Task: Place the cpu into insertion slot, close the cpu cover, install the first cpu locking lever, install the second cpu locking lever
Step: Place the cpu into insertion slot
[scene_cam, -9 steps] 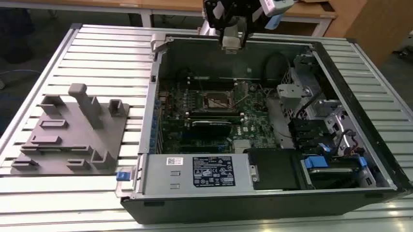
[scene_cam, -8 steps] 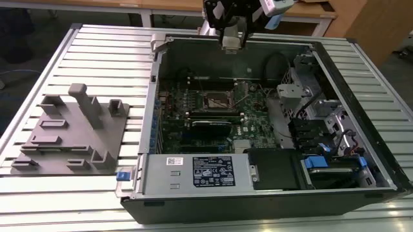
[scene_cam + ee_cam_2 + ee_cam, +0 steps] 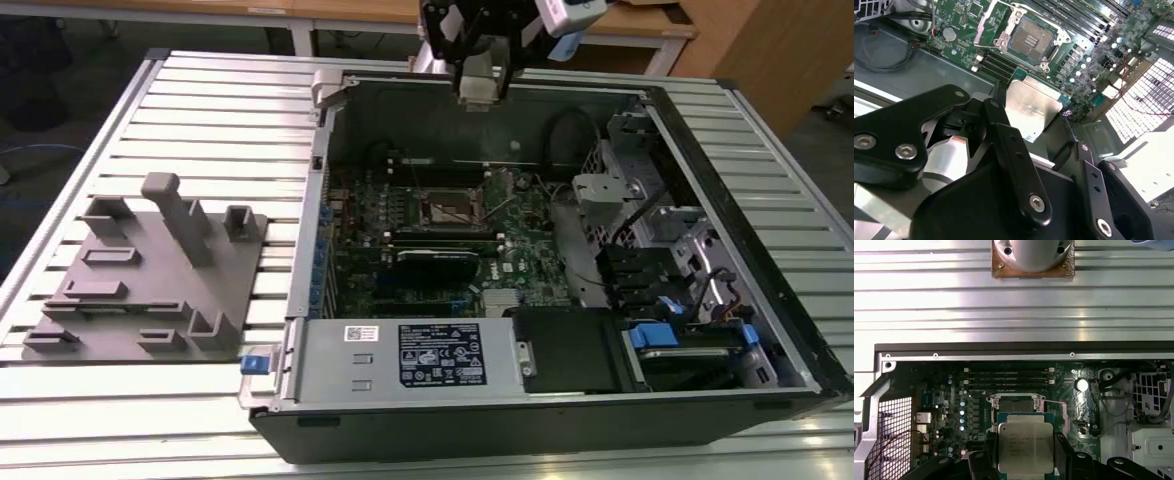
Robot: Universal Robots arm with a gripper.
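My gripper (image 3: pixel 481 88) is part open on the chip (image 3: pixel 1025 447), pinching two opposite edges, with the chip's metal top facing the first wrist view. In the exterior view I hang above the far wall of the open computer case (image 3: pixel 534 425), at twelve o'clock from the socket (image 3: pixel 454 208). The socket lies bare on the green board (image 3: pixel 400 275), and the chip is well apart from it. The cover (image 3: pixel 985 27) seems tipped up beside the socket. A grey fixture (image 3: pixel 147 270) sits at nine o'clock from the case.
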